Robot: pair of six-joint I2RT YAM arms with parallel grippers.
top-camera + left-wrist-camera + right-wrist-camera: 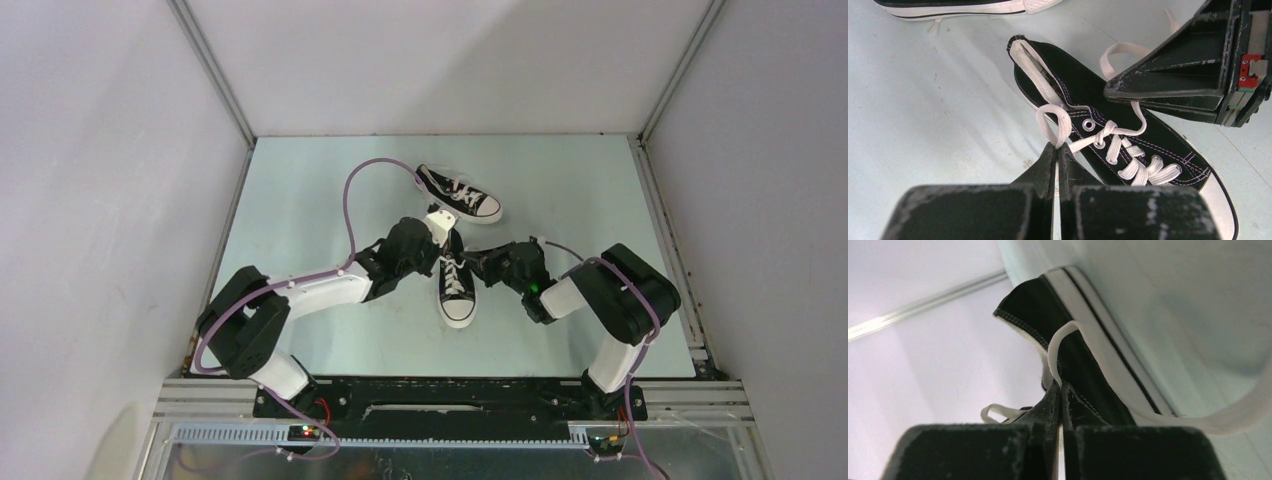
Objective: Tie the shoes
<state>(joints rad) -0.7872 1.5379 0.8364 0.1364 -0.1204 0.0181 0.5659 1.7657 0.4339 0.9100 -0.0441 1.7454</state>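
Observation:
Two black canvas sneakers with white laces lie on the table. The near shoe (456, 284) points its toe toward me; the far shoe (459, 193) lies behind it. My left gripper (441, 243) sits at the near shoe's left and is shut on a loop of its white lace (1058, 125), seen in the left wrist view with the gripper (1058, 148) pinching it. My right gripper (476, 262) is at the shoe's right side, shut on the other lace (1060, 347); the wrist view shows that gripper (1061, 386) against the shoe's black side (1073, 345).
The right gripper's body (1198, 65) hangs over the near shoe in the left wrist view. The far shoe's sole (958, 7) shows at that view's top edge. White walls enclose the pale green table (300, 200). A purple cable (352, 200) arcs over the left arm.

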